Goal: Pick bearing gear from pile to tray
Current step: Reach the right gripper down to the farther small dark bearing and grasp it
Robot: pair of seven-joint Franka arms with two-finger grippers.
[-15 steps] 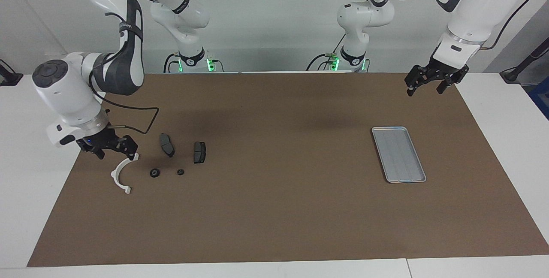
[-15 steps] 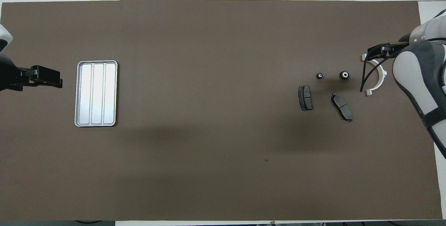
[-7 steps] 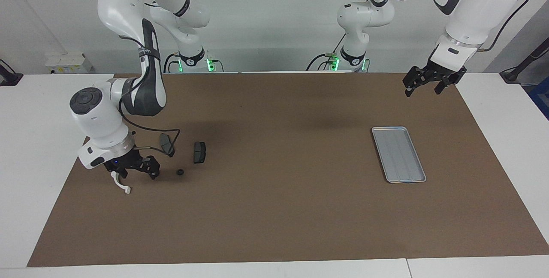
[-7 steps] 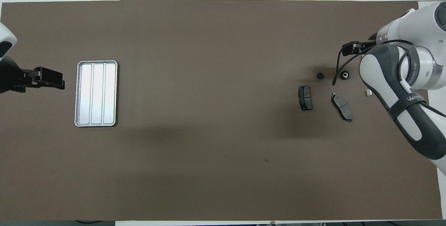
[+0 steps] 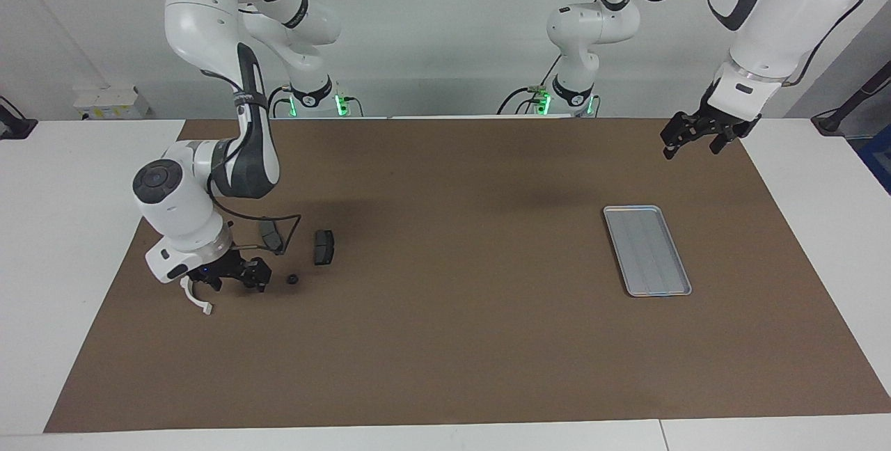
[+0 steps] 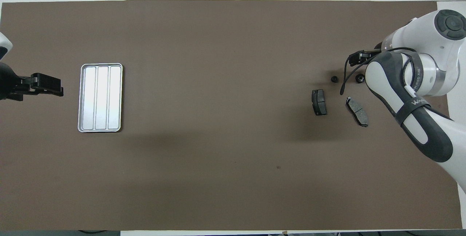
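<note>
Table (image 5: 42, 242): white, with a big brown mat (image 5: 445, 339) on top.
Wall (image 5: 431, 33): plain white.
Tray (image 5: 647, 250): on the mat, toward the left arm's end.
Pile (image 5: 306, 256): small dark parts toward the right arm's end.
Right gripper (image 5: 233, 282): wide apart, low over the pile.
Left gripper (image 5: 689, 141): wide apart, holds nothing, waits in the air.

A robotics lab: two white Franka arms (image 5: 209, 89) bolted at a white bench (image 5: 56, 228) with a brown mat (image 5: 445, 339), green status lights at their bases, loose cabling, bare white wall.

A shallow silver-grey ridged metal tray (image 6: 82, 97) lies on the flat brown mat (image 6: 218, 137); two dark grey brake pads (image 6: 319, 102) and small black round pieces (image 6: 334, 79) lie on it too.
</note>
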